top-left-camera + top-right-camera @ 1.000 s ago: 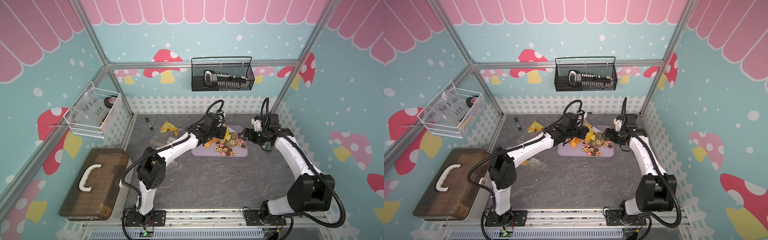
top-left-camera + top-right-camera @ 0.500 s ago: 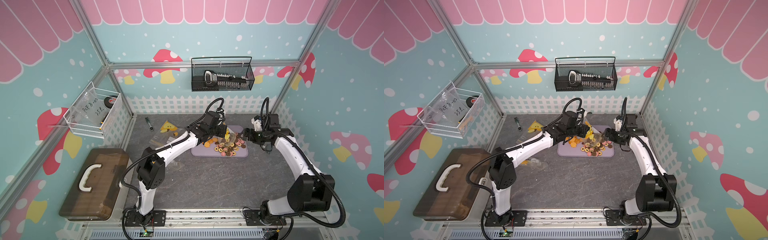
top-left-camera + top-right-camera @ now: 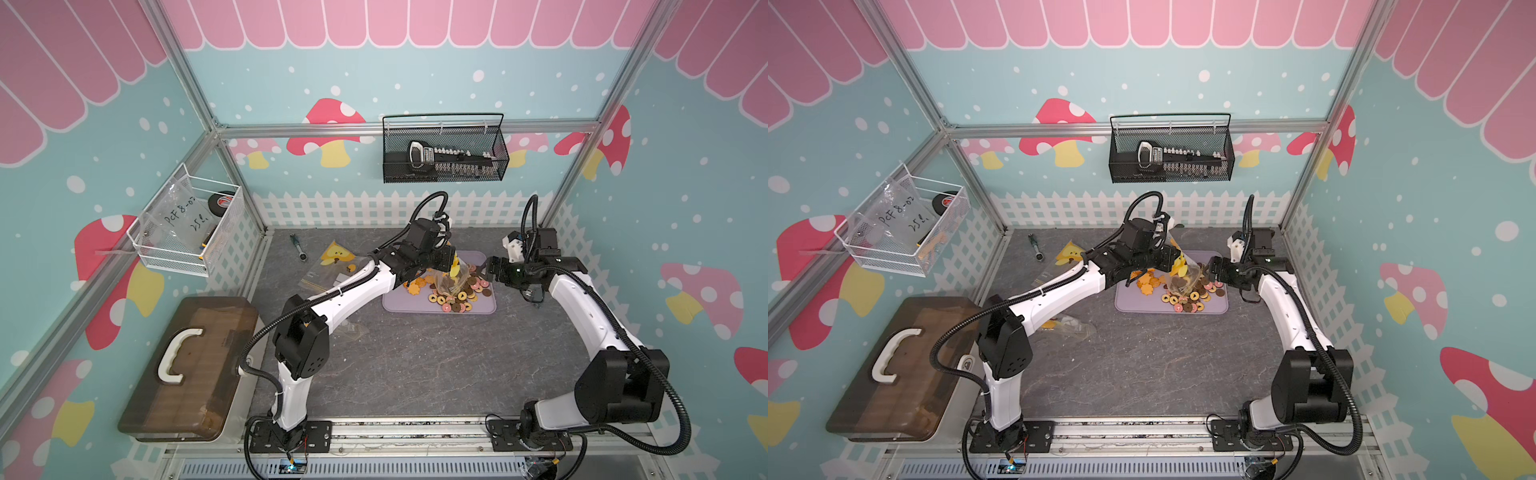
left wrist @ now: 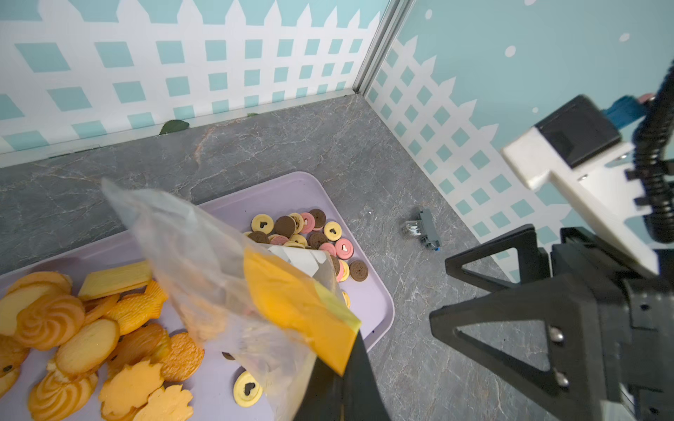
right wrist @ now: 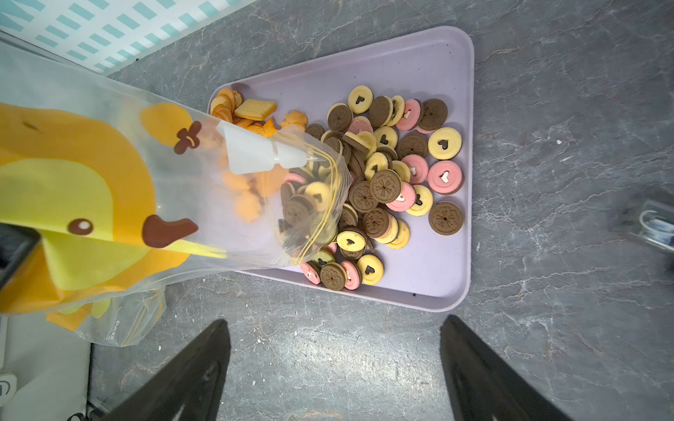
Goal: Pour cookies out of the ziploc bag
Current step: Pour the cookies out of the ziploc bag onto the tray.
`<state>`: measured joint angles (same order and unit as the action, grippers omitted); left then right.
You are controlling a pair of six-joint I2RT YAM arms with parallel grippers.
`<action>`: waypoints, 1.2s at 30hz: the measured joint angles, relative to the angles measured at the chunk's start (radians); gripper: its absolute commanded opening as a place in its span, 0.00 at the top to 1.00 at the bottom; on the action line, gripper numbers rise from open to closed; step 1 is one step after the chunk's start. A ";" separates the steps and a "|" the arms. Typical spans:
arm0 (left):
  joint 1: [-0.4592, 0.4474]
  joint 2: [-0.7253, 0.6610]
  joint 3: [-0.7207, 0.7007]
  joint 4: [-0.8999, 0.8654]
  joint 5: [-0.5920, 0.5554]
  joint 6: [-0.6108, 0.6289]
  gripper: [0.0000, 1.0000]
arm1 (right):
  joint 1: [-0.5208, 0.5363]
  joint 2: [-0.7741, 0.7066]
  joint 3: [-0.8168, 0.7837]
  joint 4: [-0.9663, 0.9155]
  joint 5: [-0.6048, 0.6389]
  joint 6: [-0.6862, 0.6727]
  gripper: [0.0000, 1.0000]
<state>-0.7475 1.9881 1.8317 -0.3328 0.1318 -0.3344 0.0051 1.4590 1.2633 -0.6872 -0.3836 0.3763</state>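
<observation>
**A:** Over the lilac plastic tray (image 5: 430, 65), your left gripper (image 4: 344, 368) pinches the clear duck-print ziploc bag (image 5: 109, 189) by its closed end, mouth down to drain.

**B:** Small round toy cookies (image 5: 401, 175) heap on the tray; your right gripper (image 5: 335, 322) gapes empty.

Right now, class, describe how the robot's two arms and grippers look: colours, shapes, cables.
The left arm and right arm have white shells, boxy black joints and black ribbed cables. The left gripper and right gripper are black; the right's fingers are triangular frames.
</observation>
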 measured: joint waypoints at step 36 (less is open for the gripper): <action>-0.106 -0.698 -0.812 0.161 0.147 -0.211 1.00 | -0.005 -0.062 -0.079 0.019 0.029 0.002 0.08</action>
<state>-0.8532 1.2900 1.0199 -0.1715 0.2790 -0.5457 0.0006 1.3972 1.1847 -0.6678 -0.3546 0.3786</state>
